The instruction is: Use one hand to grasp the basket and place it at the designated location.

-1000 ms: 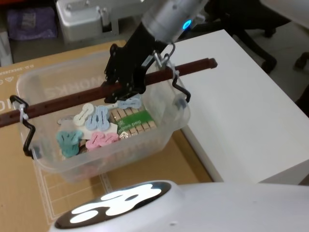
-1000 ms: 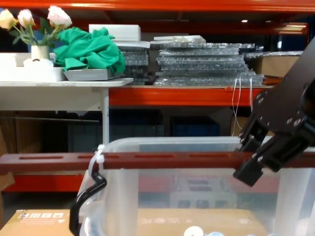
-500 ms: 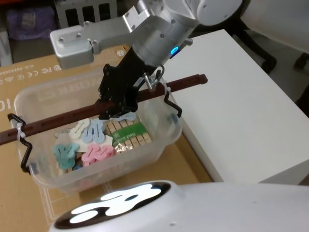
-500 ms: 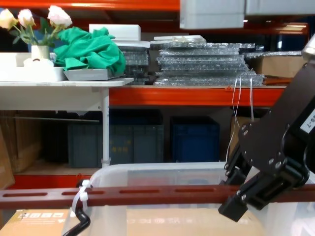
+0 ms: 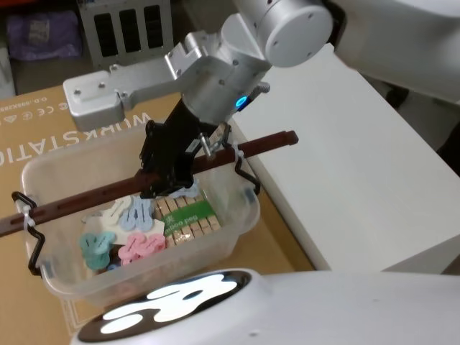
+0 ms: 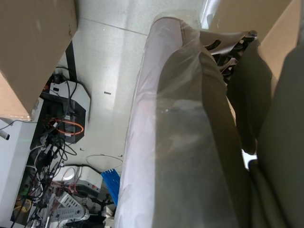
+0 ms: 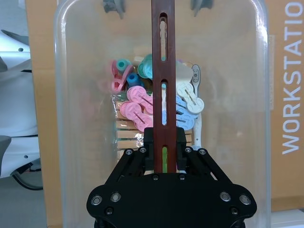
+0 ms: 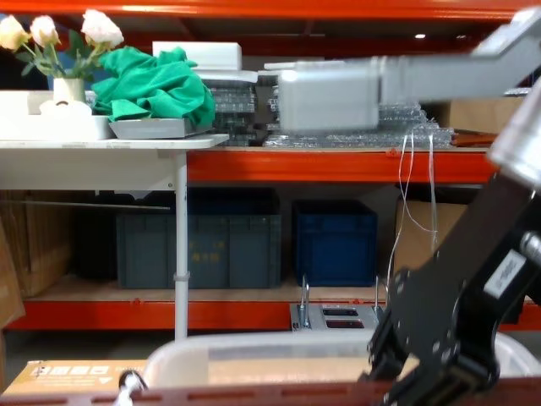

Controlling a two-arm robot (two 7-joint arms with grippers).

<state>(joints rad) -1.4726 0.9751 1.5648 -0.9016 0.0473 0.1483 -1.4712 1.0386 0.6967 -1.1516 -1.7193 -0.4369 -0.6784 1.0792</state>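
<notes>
I see a warehouse-style robotics workroom. Orange-red steel racking (image 8: 338, 165) carries stacked clear plastic trays (image 8: 241, 110) and dark blue storage crates (image 8: 335, 245). Cardboard (image 5: 36, 115) printed WORKSTATION lies beside a white table (image 5: 345, 165), and cables (image 6: 57, 142) tangle across the floor.

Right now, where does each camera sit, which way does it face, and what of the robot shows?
Head: high, facing down at the basket on cardboard; right arm, right gripper and white torso show.
Chest: low, facing forward to the shelves; right gripper at lower right.
Right wrist: looks along the right gripper, shut on the handle.
Left wrist: faces the floor and cables.
Shared: head and right wrist show the pegs.
</notes>
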